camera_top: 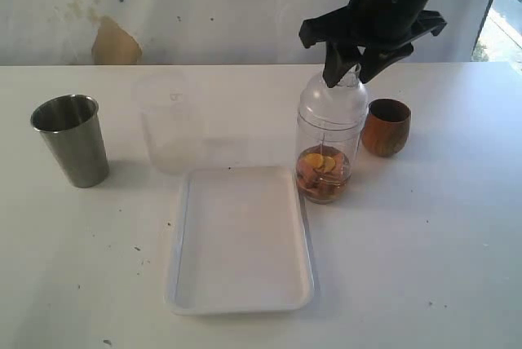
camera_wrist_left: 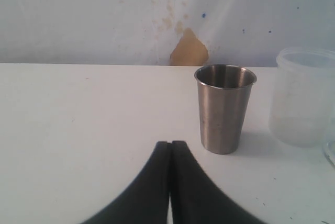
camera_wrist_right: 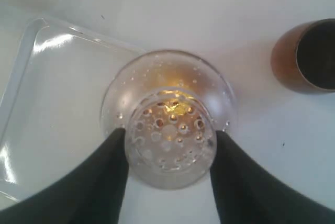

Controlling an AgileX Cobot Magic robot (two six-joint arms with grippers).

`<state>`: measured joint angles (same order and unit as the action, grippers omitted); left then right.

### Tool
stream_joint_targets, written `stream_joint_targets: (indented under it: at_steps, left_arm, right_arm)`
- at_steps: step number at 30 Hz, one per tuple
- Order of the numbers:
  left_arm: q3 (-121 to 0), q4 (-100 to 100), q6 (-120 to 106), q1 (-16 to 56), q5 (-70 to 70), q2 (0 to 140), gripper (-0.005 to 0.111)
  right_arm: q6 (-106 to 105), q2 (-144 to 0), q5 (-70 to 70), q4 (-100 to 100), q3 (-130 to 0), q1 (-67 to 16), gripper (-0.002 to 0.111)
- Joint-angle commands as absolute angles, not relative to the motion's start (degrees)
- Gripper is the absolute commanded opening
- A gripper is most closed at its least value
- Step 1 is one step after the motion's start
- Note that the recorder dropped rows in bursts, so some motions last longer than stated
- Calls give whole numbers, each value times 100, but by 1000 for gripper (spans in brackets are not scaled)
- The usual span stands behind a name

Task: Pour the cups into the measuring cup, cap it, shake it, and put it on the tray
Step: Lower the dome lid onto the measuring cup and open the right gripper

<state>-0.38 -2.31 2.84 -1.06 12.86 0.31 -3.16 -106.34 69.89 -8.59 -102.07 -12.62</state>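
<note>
White table (camera_top: 432, 267) below a stained wall (camera_top: 204, 6), the measuring cup (camera_top: 325, 161) upright just beside the far right corner of the tray (camera_top: 241, 243), domed lid (camera_top: 330, 104) on top, right gripper (camera_top: 348, 77) fingers (camera_wrist_right: 104, 182) pinching the lid's narrow top. Capping step, seemingly; next, likely seating the lid tight before lifting to shake. Only from the right wrist: holes in the lid's top; only from the left wrist: left gripper (camera_wrist_left: 170, 145) fingers pressed together, short of the steel tumbler (camera_wrist_left: 225, 106).
</note>
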Motion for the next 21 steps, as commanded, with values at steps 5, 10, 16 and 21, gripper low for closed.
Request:
stream_joint_targets:
  at_steps: [5,10,16,21]
  left_arm:
    - [0,-196,267,-100,1294,0,0]
    - [0,-196,267,-100,1294,0,0]
    - [0,-196,267,-100,1294,0,0]
    - [0,-196,267,-100,1294,0,0]
  right_arm:
    - [-658,-10725,6996,-1071,-10191,-1265,12]
    - [-631,-10725,6996,-1071,-10191,-1265,42]
    - [-631,-10627,6996,-1030,-10203,-1265,58]
    - [-645,-10358,6760,-865,-10215,-1265,58]
